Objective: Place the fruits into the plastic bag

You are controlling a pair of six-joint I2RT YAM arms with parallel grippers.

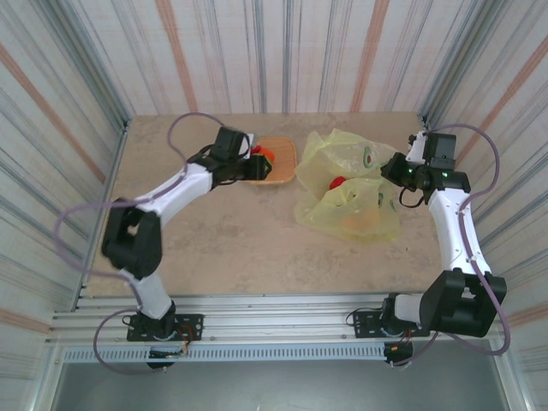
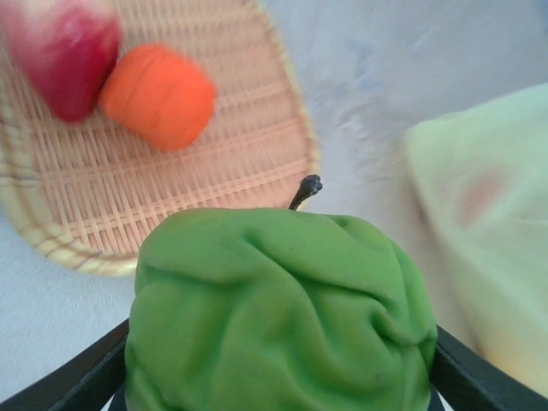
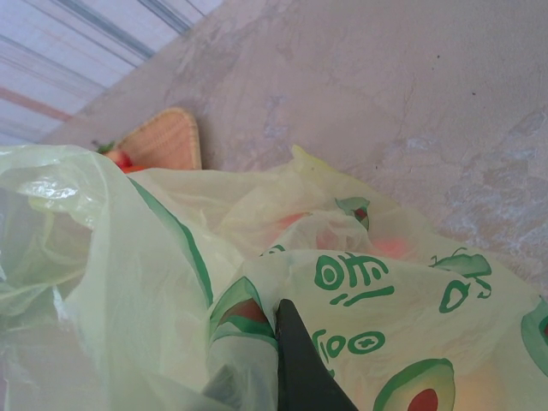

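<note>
Currently the left gripper (image 2: 282, 381) pinches a green fruit (image 2: 282, 300) at lower centre of the left wrist view, beside the tray (image 2: 51, 244); the next move calls for carrying it right to the bag (image 1: 347, 201), whose edge the right gripper (image 1: 394, 169) holds pressed together.

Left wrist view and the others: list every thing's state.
left tool: shut on green fruit.
green fruit: gripped between that tool's fingers.
right tool: shut, pinching plastic bag's edge.
plastic bag: crumpled on table, fruits inside.
wicker tray: holds red fruit and orange fruit.
</note>
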